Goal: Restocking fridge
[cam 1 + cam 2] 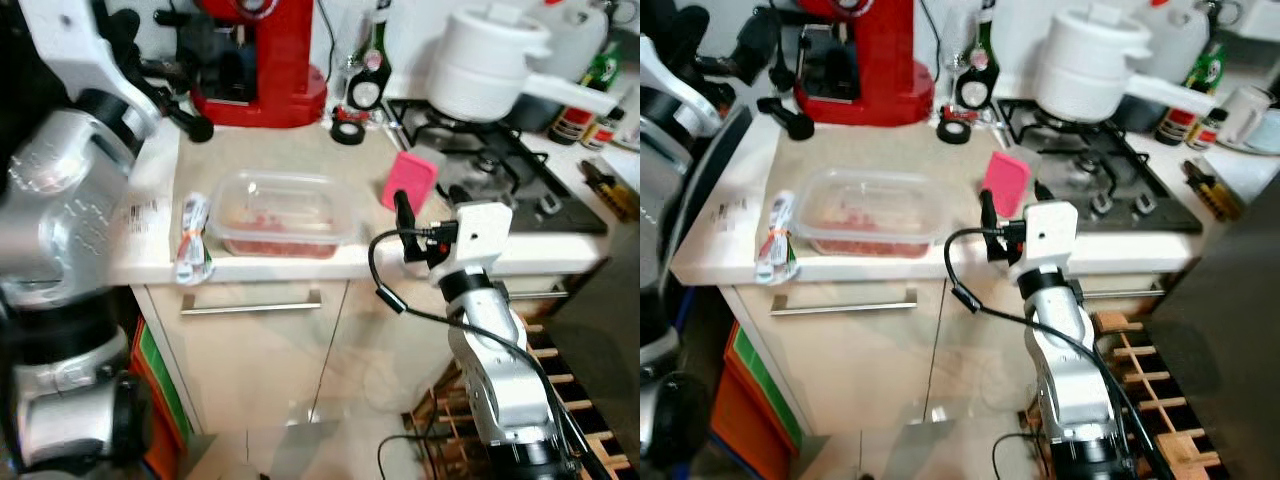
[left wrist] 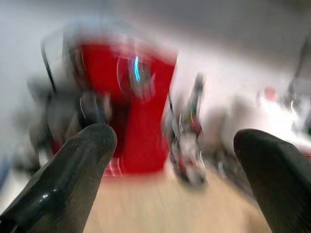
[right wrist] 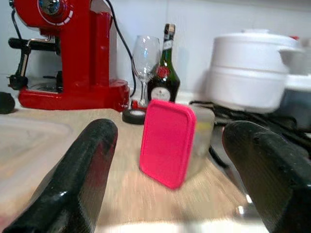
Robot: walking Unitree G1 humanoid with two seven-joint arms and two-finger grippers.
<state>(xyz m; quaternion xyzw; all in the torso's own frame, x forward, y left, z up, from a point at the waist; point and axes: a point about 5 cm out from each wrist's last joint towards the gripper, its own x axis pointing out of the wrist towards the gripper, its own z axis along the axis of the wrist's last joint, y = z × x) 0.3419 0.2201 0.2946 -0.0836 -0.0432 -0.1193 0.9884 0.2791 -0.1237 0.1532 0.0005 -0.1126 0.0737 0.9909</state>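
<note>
Your right end effector (image 3: 167, 194) is raised at the front edge of the surface (image 1: 290, 150), fingers spread wide and holding nothing. Directly ahead of it stands a small container with a pink lid (image 3: 167, 143), tipped on its side so the lid faces the fingers; it sits apart from them, just beside the gas hob (image 1: 490, 165).

Your left end effector (image 2: 175, 189) is also spread wide and empty. Its wrist view is heavily blurred; you can make out only the red coffee machine (image 2: 131, 102) beyond the fingers. In the head views the left arm is lifted at the left end of the surface.

A clear lidded food container (image 1: 280, 215) with reddish contents lies near the front edge of the surface, between the two arms. A small wrapped packet (image 1: 192, 240) lies just beside it on the left, overhanging the edge.

At the back you have a roll of black tape (image 1: 348, 131), a wine glass (image 3: 146, 63) and a dark bottle (image 3: 164, 73). A white pot (image 1: 490, 65) sits on the hob.
</note>
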